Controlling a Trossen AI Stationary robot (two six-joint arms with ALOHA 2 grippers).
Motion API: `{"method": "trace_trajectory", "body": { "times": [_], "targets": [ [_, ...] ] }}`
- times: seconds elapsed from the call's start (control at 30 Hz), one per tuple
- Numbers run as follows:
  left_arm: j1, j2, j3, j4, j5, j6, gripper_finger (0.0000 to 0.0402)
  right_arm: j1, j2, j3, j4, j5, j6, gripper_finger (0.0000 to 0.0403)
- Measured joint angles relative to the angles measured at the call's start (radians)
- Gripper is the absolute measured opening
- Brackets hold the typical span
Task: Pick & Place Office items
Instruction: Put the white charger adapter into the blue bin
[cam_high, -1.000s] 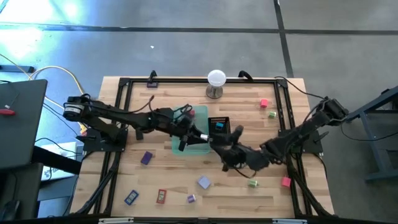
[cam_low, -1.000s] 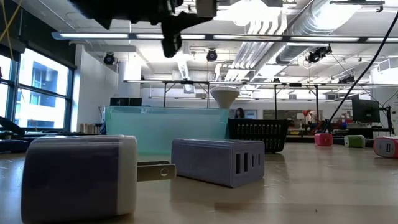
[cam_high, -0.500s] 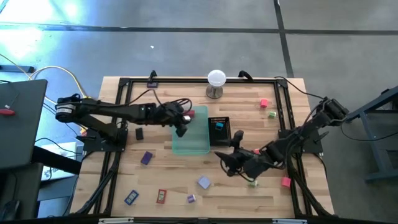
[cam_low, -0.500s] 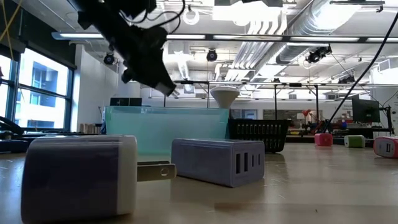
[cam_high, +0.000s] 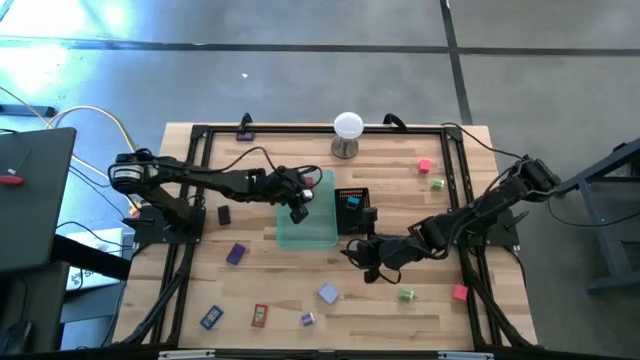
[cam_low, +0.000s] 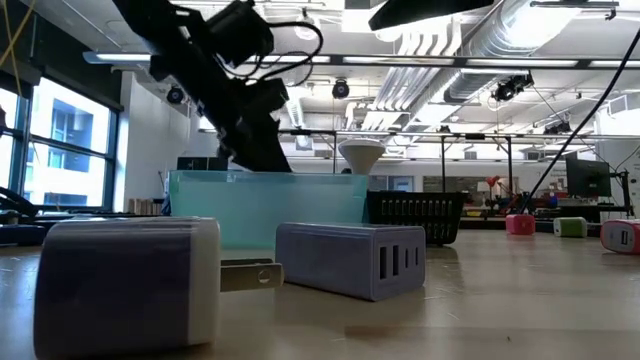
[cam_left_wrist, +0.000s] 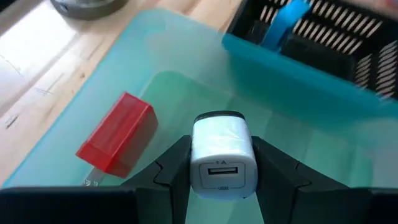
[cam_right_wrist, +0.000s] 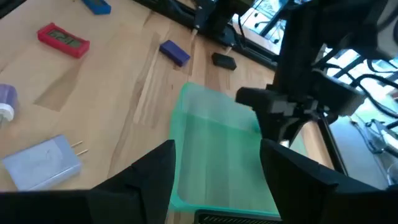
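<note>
Two dark jointed arms, looped black cables, matte black fingers.

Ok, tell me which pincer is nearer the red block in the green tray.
Left pincer, over the green tray by the red block. Right pincer is beyond the tray's corner.

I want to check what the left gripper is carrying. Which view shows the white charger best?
The left wrist view: the white charger fills the centre, clamped between the left gripper fingers above the green tray, near a red block. The high view shows the charger only small, in the gripper over the tray; the low and right wrist views show the arm, not the charger.
</note>
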Motion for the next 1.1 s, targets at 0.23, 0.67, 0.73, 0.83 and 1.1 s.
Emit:
{"method": "trace_trajectory", "body": {
  "times": [0.23, 0.67, 0.73, 0.83, 1.1],
  "targets": [
    [0.002, 0.071, 0.0, 0.066, -0.001, 0.034, 0.013, -0.002, 0.0, 0.0, -0.009, -0.049, 0.0, 0.0222],
    [0.002, 0.168, 0.0, 0.14, -0.008, 0.08, 0.0131, -0.002, 0.0, 0.0, -0.032, -0.06, 0.02, 0.0222],
    [0.002, 0.168, -0.001, 0.142, -0.009, 0.082, 0.0131, -0.002, 0.0, 0.0, -0.034, -0.063, 0.023, 0.0222],
    [0.002, 0.167, 0.0, 0.147, -0.009, 0.083, 0.0131, -0.002, 0.0, 0.0, -0.044, -0.092, 0.023, 0.0222],
    [0.002, 0.167, 0.0, 0.145, -0.009, 0.086, 0.0131, -0.002, 0.0, 0.0, -0.048, -0.113, 0.025, 0.0222]
  ]
}}
